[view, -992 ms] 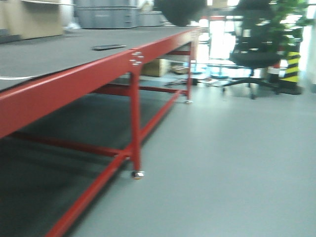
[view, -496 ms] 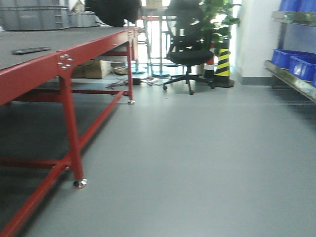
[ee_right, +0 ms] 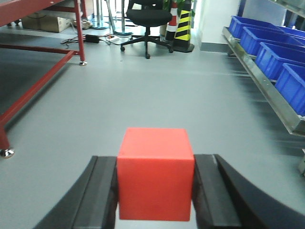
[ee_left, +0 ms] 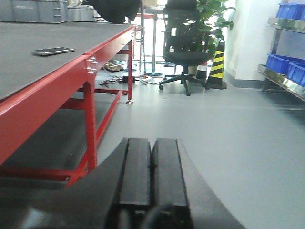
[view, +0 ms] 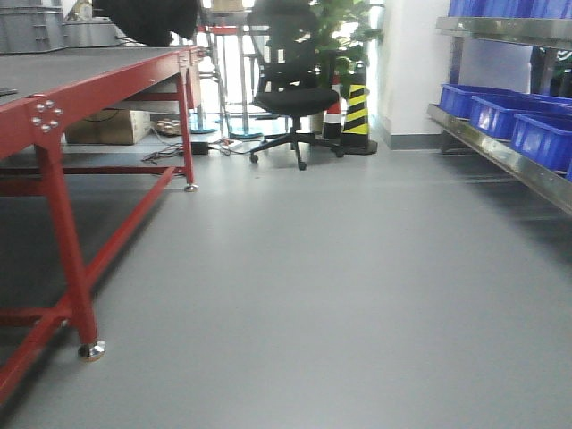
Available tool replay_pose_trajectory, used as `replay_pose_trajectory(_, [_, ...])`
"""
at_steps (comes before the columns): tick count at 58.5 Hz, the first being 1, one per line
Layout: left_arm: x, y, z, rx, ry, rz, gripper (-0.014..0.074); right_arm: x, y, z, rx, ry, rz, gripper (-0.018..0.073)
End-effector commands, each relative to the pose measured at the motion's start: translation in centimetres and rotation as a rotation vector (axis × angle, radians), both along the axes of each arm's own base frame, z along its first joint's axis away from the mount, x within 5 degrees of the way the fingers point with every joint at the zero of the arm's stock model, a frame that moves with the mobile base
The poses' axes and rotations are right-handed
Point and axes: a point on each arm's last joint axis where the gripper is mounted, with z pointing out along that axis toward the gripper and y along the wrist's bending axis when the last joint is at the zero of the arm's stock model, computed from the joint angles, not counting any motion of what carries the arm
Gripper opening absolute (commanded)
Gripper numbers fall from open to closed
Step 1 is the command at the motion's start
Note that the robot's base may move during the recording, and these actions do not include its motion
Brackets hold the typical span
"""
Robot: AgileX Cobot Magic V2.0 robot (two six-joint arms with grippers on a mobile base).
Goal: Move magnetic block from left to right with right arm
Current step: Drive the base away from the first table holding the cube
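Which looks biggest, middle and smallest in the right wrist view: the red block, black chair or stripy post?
1. red block, only because it sits right at the camera
2. black chair
3. stripy post

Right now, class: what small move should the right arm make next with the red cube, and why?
Probably swing the right pincer rightward, shut on the magnetic block: only floor shows ahead, with no surface to set it on.
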Motion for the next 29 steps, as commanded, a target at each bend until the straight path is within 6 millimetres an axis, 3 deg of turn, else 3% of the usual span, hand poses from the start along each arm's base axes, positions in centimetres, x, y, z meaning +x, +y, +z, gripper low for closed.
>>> replay_pose_trajectory(1, [-0.08, -0.01, 0.44, -0.012, -0.079, -0.005, -0.0117, 0.07, -0.08, 1.72, -0.01, -0.109, -0.01, 0.0387])
replay_pose_trajectory(29, [-0.08, -0.01, 0.44, -0.012, -0.079, -0.005, -0.0117, 0.07, -0.08, 1.72, -0.01, -0.109, -0.01, 0.0387])
